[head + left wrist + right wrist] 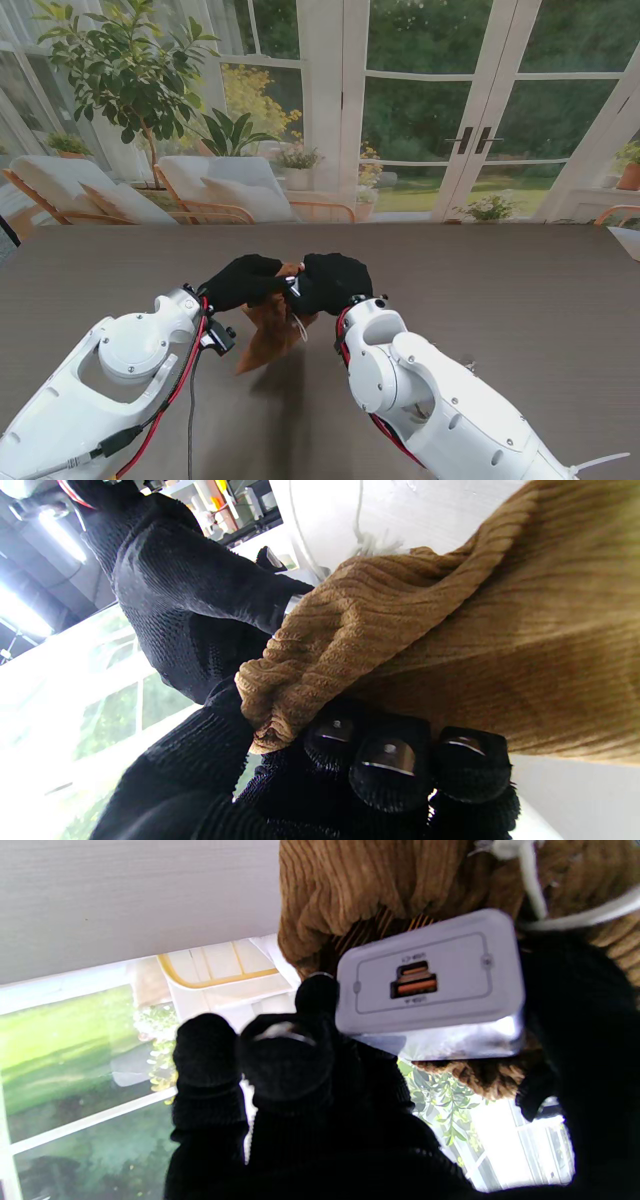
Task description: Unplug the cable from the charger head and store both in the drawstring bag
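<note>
Both hands meet over the middle of the table (520, 300), lifted off it, with the brown corduroy drawstring bag (268, 335) hanging between them. The left hand (240, 282) is clamped on the bag's bunched rim; its wrist view shows fabric pinched between thumb and fingers (385, 760). The right hand (335, 282) grips the white charger head (432, 985) against the bag's mouth. The charger's port face is turned toward the right wrist camera and both sockets look empty, so the unplugging appears done. The white strands (575, 915) near the rim could be the drawstring or the cable; I cannot tell which, nor whether the cable is already inside.

The step in hand seems to be feeding the charger head into the bag. To do it well:

- The left hand should hold the rim taut and open, since the mouth looks crumpled and narrow.
- The right hand should tip the charger so a short end leads in, not the broad face.
- Release only once the body is past the rim, or it may catch on folded corduroy and drop to the table.
</note>
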`<state>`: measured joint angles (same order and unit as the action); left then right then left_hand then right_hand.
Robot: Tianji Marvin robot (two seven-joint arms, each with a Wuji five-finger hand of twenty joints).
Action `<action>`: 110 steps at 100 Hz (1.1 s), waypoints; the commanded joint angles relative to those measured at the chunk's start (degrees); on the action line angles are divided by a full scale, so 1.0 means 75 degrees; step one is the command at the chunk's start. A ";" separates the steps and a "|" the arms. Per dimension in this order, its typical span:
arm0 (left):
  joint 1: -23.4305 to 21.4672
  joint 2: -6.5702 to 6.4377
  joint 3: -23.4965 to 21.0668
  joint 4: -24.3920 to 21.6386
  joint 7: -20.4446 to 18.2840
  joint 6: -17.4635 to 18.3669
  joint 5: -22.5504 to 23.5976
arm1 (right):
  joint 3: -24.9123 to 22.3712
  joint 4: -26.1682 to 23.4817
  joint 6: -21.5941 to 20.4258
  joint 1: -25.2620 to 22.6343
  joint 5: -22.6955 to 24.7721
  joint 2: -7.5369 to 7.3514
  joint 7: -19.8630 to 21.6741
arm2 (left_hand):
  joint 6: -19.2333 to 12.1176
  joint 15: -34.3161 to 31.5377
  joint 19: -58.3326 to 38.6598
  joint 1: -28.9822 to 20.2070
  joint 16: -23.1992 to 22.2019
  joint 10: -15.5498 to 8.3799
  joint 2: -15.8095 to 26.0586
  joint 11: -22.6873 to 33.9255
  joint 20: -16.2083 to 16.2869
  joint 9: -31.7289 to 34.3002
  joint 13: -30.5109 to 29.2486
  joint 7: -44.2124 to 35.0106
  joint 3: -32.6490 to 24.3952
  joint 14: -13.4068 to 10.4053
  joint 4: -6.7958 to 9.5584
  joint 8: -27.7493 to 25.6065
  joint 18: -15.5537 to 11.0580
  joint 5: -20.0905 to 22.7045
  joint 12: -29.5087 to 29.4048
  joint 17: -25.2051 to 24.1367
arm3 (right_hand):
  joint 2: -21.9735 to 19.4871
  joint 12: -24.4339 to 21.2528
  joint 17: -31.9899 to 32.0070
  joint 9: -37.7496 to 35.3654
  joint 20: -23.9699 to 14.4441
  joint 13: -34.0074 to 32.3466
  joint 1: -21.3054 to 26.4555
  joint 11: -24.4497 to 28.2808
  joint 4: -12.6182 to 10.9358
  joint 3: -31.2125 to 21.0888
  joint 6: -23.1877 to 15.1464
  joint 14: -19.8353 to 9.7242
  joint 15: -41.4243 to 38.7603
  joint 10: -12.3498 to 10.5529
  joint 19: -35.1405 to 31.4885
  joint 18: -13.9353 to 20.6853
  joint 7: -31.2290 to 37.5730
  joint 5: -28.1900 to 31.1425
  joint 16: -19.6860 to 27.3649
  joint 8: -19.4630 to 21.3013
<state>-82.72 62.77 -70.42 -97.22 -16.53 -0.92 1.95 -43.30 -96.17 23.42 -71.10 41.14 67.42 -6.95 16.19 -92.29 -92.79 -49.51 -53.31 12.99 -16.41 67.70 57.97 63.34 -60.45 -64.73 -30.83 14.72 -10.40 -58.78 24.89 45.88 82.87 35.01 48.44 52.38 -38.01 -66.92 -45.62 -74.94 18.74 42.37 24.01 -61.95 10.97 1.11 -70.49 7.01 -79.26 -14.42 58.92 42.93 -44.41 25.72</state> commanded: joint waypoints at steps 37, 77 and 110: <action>0.0112 0.0052 0.0115 0.0080 0.0003 0.0035 0.0160 | -0.0101 -0.0367 -0.0288 -0.0068 -0.0213 -0.0156 0.0763 | 0.0404 -0.0196 0.0013 -0.0476 -0.0106 -0.0201 0.0152 0.0090 0.0187 -0.0087 0.0185 -0.0217 -0.0033 -0.0200 0.0003 -0.0188 0.0023 -0.0217 0.0214 -0.0114 | -0.1717 -0.0159 -0.1046 -0.0569 -0.0250 -0.0080 0.1448 0.0204 -0.0828 -0.0590 -0.0862 -0.0240 -0.0307 -0.0288 -0.0330 -0.0224 0.0765 0.0726 -0.0085 0.0037; 0.0171 0.0042 0.0164 0.0115 -0.0068 0.0154 0.0083 | 0.0138 -0.0350 0.0046 0.0065 -0.0423 -0.0174 0.1097 | 0.0395 -0.0196 0.0010 -0.0506 -0.0107 -0.0216 0.0155 0.0101 0.0229 -0.0098 0.0185 -0.0244 0.0025 -0.0201 0.0017 -0.0145 0.0013 -0.0228 0.0214 -0.0109 | -0.2161 -0.0101 -0.1286 -0.0818 -0.0279 -0.0078 0.1063 0.0284 -0.0932 -0.0490 -0.0600 -0.0329 -0.0904 -0.0245 -0.0612 -0.0249 0.0465 0.1086 -0.0246 0.0229; 0.0090 0.0000 0.0173 0.0026 -0.0238 0.0156 0.0028 | 0.0237 -0.0328 0.0489 0.0147 -0.0526 -0.0100 0.1016 | 0.0399 -0.0196 0.0019 -0.0523 -0.0107 -0.0216 0.0171 0.0103 0.0245 -0.0098 0.0185 -0.0251 0.0052 -0.0201 0.0027 -0.0132 0.0010 -0.0229 0.0210 -0.0111 | -0.3182 -0.0069 -0.1110 -0.0260 -0.0282 -0.0065 0.0258 0.0208 -0.1582 -0.0128 -0.0229 -0.0206 -0.0841 -0.0100 -0.0703 -0.0226 -0.0343 0.0783 -0.0143 0.0569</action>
<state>-81.68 62.67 -69.24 -96.37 -16.97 0.09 2.46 -41.61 -98.35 26.83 -69.99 37.31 66.14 0.27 16.32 -92.29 -92.79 -49.63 -53.31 13.16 -16.41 67.68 58.61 63.04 -60.11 -65.14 -30.14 14.78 -10.40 -59.00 24.89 45.79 82.94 34.52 35.36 51.28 -38.01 -68.07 -45.71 -75.16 16.52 42.29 18.49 -58.07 14.62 2.32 -75.84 7.92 -81.80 -14.45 52.54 44.30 -45.63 25.86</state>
